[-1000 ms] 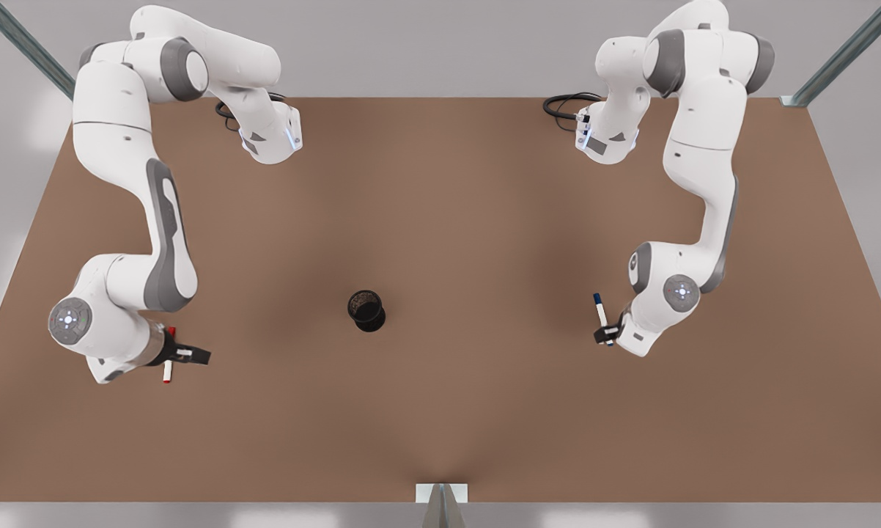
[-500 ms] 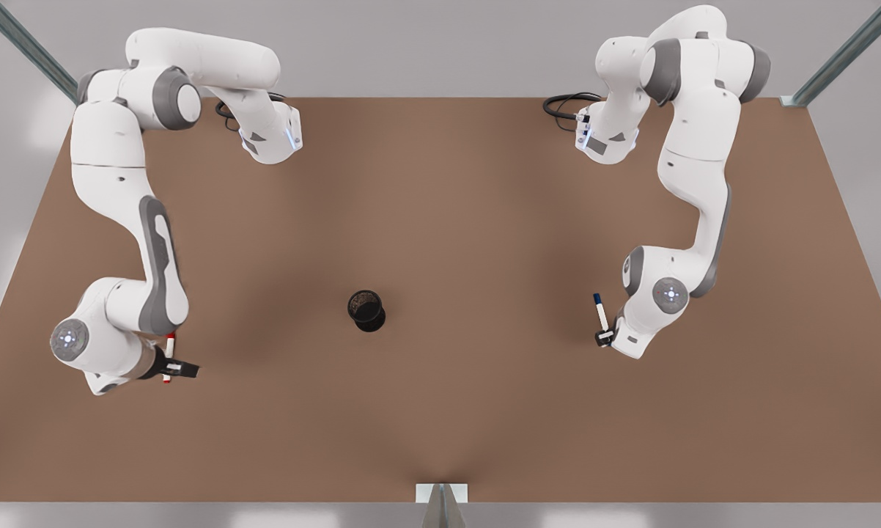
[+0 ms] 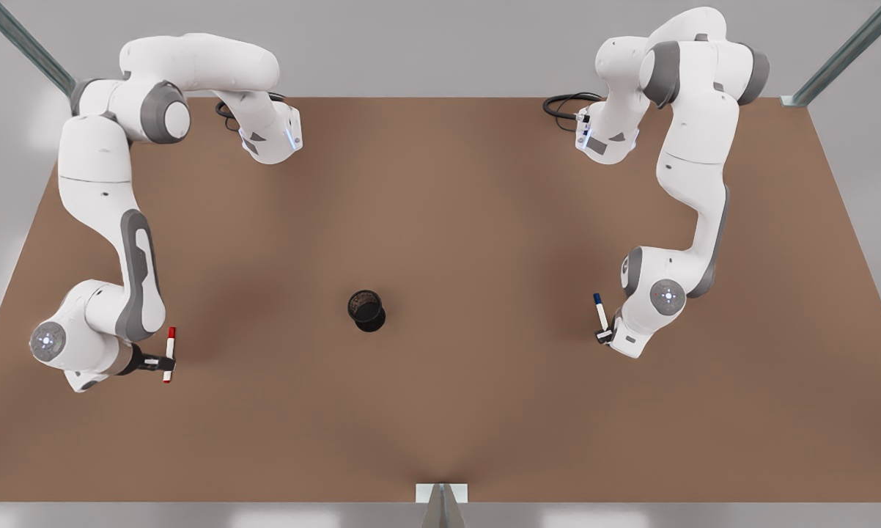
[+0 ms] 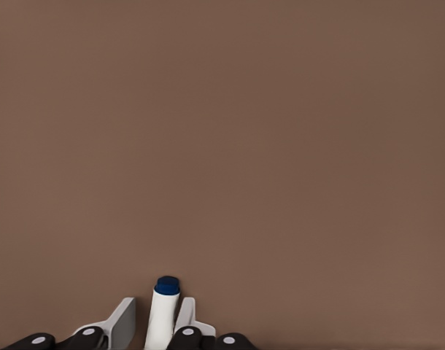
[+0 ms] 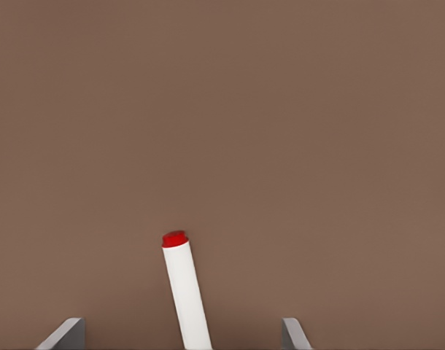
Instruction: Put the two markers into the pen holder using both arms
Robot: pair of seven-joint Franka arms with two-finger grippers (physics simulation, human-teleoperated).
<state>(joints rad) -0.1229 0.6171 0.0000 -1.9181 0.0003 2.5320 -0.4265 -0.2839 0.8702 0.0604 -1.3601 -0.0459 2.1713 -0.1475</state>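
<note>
The red-capped marker [image 3: 169, 356] lies on the brown table at the front view's left. My right gripper [image 3: 168, 361] is open and straddles its barrel; in the right wrist view the marker [image 5: 186, 292] runs up between the widely spread fingertips of the gripper [image 5: 180, 321]. At the front view's right, my left gripper [image 3: 603, 336] is partly closed around the tail end of the blue-capped marker [image 3: 600, 312], and in the left wrist view its fingers [image 4: 184, 315] flank the white barrel [image 4: 163, 313]. The black mesh pen holder [image 3: 366, 309] stands upright mid-table, between both arms.
Both arm bases [image 3: 270, 136] [image 3: 606, 139] stand at the table's far edge with black cables [image 3: 565, 106] beside them. A small metal bracket [image 3: 440, 493] sits at the near edge. Bare brown table [image 3: 440, 220] surrounds the holder.
My right arm swung toward the front view's left and its gripper settled over the red marker. My left gripper's fingers narrowed onto the blue marker, which stayed in place.
</note>
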